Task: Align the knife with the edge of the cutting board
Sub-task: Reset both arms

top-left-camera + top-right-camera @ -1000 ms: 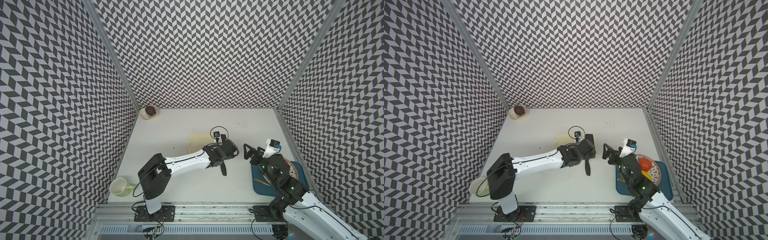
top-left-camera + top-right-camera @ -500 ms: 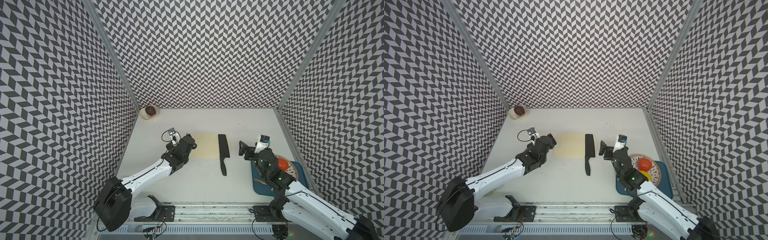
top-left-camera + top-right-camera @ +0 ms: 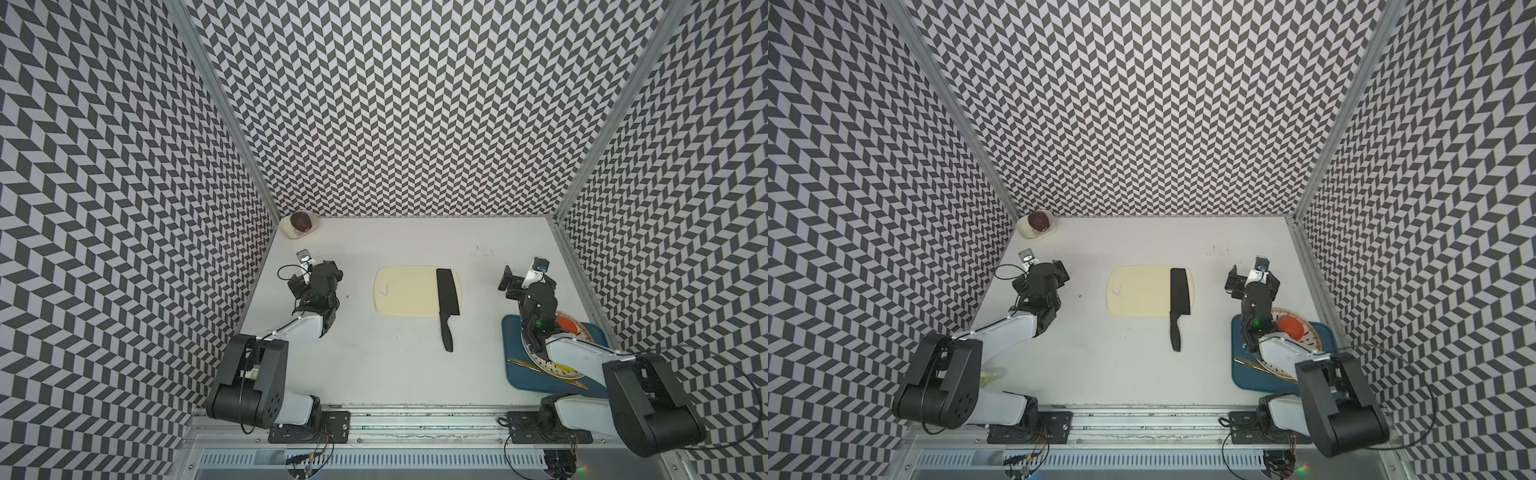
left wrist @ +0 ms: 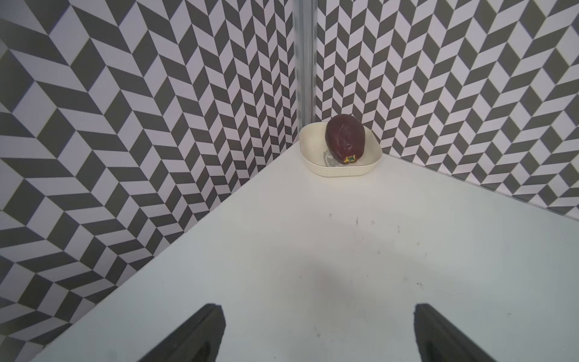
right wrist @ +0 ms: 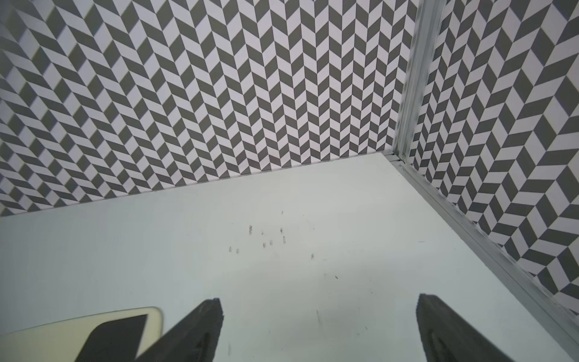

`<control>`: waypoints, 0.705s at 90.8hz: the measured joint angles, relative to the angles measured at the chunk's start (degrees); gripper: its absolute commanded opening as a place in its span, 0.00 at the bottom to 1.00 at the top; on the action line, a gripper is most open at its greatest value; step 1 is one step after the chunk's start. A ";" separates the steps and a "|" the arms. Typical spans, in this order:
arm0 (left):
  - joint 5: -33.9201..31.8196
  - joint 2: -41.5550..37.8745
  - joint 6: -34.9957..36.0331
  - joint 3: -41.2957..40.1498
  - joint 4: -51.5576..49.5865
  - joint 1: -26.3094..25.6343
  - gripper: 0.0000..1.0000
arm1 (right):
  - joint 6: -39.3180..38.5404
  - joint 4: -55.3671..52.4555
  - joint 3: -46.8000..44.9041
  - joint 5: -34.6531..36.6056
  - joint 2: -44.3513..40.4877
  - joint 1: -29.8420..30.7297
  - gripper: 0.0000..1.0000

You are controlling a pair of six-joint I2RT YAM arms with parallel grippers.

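The black knife (image 3: 447, 297) lies flat along the right short end of the cream cutting board (image 3: 401, 291). Its blade runs parallel to that edge and its handle sticks out over the near edge onto the table. Both top views show this, with the knife (image 3: 1179, 296) on the cutting board (image 3: 1136, 291). My left gripper (image 3: 316, 277) hovers left of the board, open and empty, and points toward the back-left corner. My right gripper (image 3: 528, 279) is right of the board, open and empty. In the right wrist view, a corner of the board (image 5: 153, 317) and the blade (image 5: 116, 332) show beside the open right gripper (image 5: 318, 304). The left gripper (image 4: 316, 308) has only bare table between its fingers.
A cream bowl (image 3: 291, 233) holding a dark red fruit (image 4: 344, 138) sits in the back-left corner. A dark blue tray (image 3: 513, 332) at the front right carries a plate with a red item (image 3: 1291, 326) and a gold utensil (image 3: 523, 363), partly under my right arm.
My left arm has drawn back from the knife to the left side of the table. My right arm has pulled back to the right. The knife now lies uncovered on the board.
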 measured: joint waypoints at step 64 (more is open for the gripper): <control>21.94 6.10 8.33 -10.62 25.11 8.66 1.00 | -4.85 28.94 -8.50 -7.74 12.02 -4.90 1.00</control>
